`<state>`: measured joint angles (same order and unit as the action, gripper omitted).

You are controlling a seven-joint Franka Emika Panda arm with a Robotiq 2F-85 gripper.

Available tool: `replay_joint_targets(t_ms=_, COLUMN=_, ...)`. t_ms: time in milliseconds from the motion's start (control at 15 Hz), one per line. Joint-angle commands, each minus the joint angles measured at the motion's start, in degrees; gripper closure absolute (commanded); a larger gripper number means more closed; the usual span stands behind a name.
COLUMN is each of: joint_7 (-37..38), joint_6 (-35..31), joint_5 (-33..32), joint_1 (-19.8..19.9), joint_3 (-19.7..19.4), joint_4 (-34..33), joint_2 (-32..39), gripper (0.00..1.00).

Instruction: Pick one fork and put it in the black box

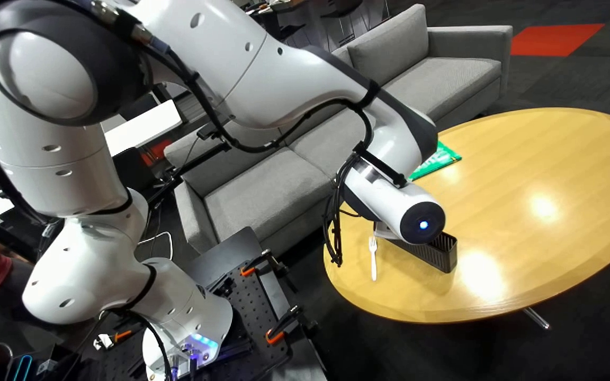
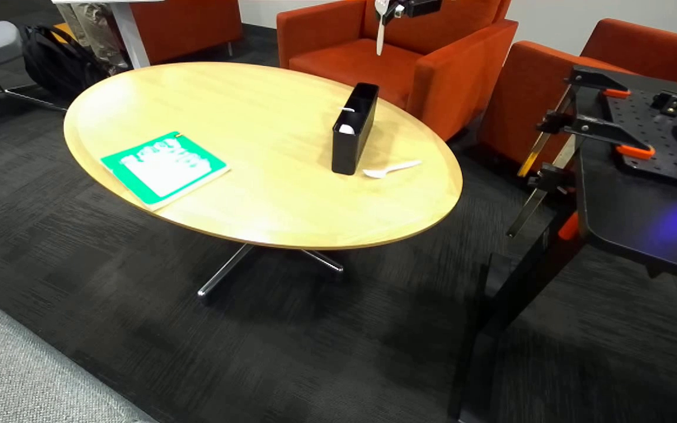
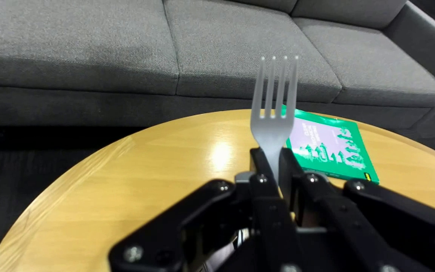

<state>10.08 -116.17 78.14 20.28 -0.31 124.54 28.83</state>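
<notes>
Tbl (image 2: 197,100) w/ blk box (image 2: 347,151), white contents (image 2: 346,129) unclear; claw (image 3: 271,158) pinches fork (image 3: 273,128), lower end hidden in wrist view.

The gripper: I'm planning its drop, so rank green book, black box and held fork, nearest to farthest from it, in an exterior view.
1. Held fork: in the gripper.
2. Black box: lower, on the table.
3. Green book: same table, picture's left.
</notes>
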Motion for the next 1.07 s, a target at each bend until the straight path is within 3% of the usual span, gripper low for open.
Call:
replay_joint_targets(t_ms=0, joint_7=-0.7, joint_6=3.6, joint_5=4.9, joint_1=-3.4, joint_3=-3.8, joint_4=-3.1, joint_2=4.8, gripper=0.97)
replay_joint_targets(t_ms=467, joint_7=-0.1, joint_6=6.2, joint_5=13.2, joint_1=-4.3, joint_3=-5.7, joint_4=-9.5, joint_2=14.9, gripper=0.97)
replay_joint_targets(t_ms=1000, joint_7=0.7, joint_6=7.0, joint_5=17.9, joint_1=-4.5, joint_3=-6.2, joint_4=-15.6, joint_2=23.2, gripper=0.97)
